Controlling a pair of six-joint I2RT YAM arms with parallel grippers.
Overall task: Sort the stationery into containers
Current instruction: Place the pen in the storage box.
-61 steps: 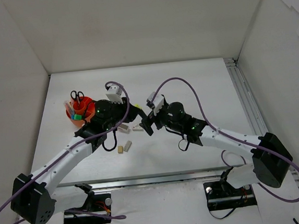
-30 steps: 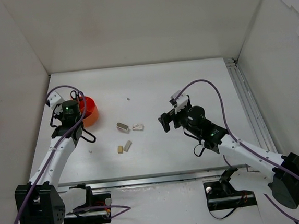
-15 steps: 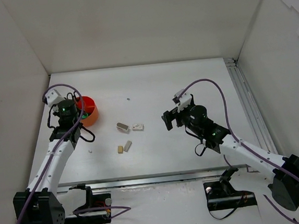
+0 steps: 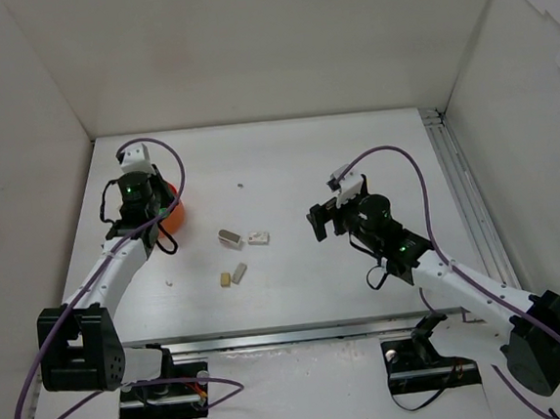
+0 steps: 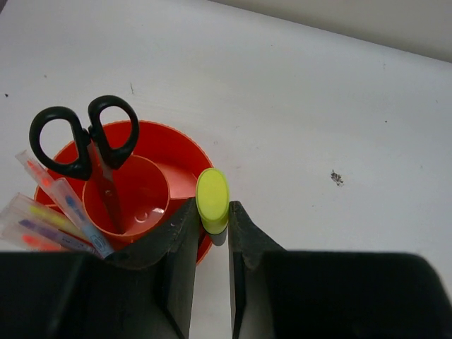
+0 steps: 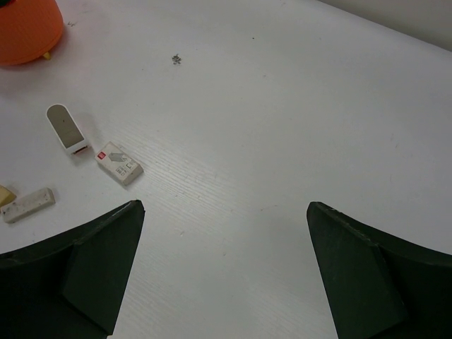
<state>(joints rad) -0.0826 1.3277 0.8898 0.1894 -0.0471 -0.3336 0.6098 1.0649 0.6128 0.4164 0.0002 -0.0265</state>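
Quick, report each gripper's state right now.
Left gripper: shut on the yellow-capped highlighter.
Right gripper: open, empty.

A: Top cam?
B: Fixed, high and behind, looking down on the whole table (image 4: 354, 154). Farthest view. Left arm (image 4: 100, 284) comes in from 7 o'clock, right arm (image 4: 463, 282) from 5.
A: Left wrist?
B: Close, steep look down along the left gripper (image 5: 212, 207). The orange-red desk holder (image 5: 176, 152) fills 9 o'clock of the frame.
A: Right wrist?
B: Further off the table, tilted forward over the right gripper (image 6: 224, 206). Holder wall just clips the 10 o'clock corner. White eraser (image 6: 119, 163) and grey piece (image 6: 65, 128) sit at 9.
A: Overlap?
B: Holder is in all three. Eraser and grey piece are in top and right wrist only.
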